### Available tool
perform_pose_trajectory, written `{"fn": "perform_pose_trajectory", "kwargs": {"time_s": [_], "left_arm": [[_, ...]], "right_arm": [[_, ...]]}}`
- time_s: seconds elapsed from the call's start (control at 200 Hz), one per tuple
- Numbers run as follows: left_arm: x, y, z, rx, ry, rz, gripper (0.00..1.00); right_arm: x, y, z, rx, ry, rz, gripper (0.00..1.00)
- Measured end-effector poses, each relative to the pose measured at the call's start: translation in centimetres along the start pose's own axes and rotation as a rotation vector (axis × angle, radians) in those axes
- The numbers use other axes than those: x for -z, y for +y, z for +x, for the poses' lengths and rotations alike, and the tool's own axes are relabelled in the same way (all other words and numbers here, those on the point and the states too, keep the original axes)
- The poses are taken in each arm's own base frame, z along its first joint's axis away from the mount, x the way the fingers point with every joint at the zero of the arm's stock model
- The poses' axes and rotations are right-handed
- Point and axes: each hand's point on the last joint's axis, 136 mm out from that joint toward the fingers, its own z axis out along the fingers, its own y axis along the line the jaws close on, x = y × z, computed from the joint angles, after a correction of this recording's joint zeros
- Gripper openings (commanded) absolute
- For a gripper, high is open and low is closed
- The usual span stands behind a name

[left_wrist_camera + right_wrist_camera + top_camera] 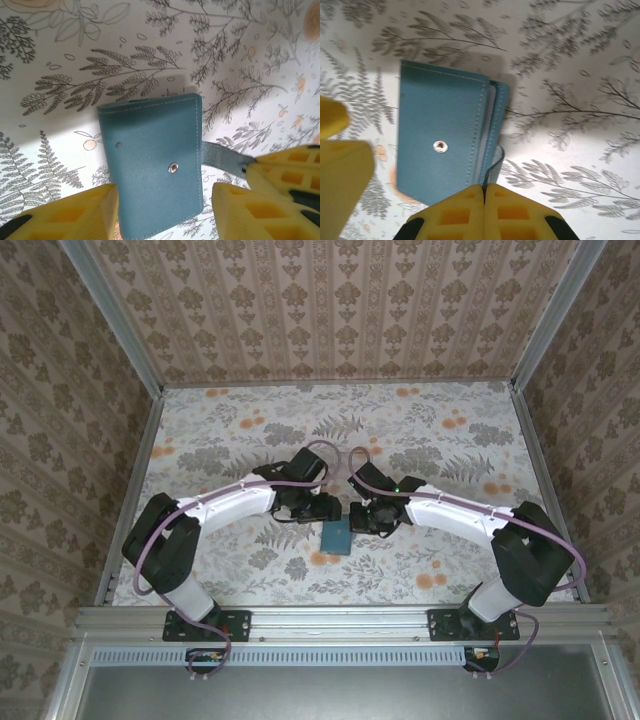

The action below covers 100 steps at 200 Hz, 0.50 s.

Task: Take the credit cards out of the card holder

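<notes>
- The card holder (336,537) lies flat on the flowered table (450,440), close to the middle and a little toward the near edge, just below the place where the two arms meet.
- It is folded shut, the teal outer cover is up, and a small metal snap (440,145) sits on this cover.
- The left gripper (164,194) is spread wide over one short end of the card holder. One yellow finger (75,217) is at each long side, very near to the edges; if they touch the leather or not, it cannot be told.
- The strap tab (220,154) comes out from one long side of the card holder and is lifted a little from the table.
- The right gripper (484,192) has its two fingers (455,215) pressed together with no gap, and the end of the strap tab goes in between them, so it pinches the tab.
- In the right wrist view a pale edge shows between the two covers at the open side; it is not clear if this is a card or the lining.
</notes>
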Motion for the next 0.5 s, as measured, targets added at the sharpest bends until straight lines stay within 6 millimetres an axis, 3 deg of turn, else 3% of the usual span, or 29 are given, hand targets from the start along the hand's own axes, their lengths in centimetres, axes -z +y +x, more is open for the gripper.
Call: {"fn": "perform_pose_trajectory", "kwargs": {"time_s": [0.305,0.5], "left_arm": [[-1.6,-0.3,0.9,-0.065,0.036,-0.164,0.73],[-2.6,0.2,1.7,-0.072,0.068,-0.232,0.85]], "right_arm": [[-1.5,-5.0,1.5,-0.078,0.024,0.067,0.02],[-2.4,-5.6,1.6,-0.126,0.035,0.013,0.02]]}}
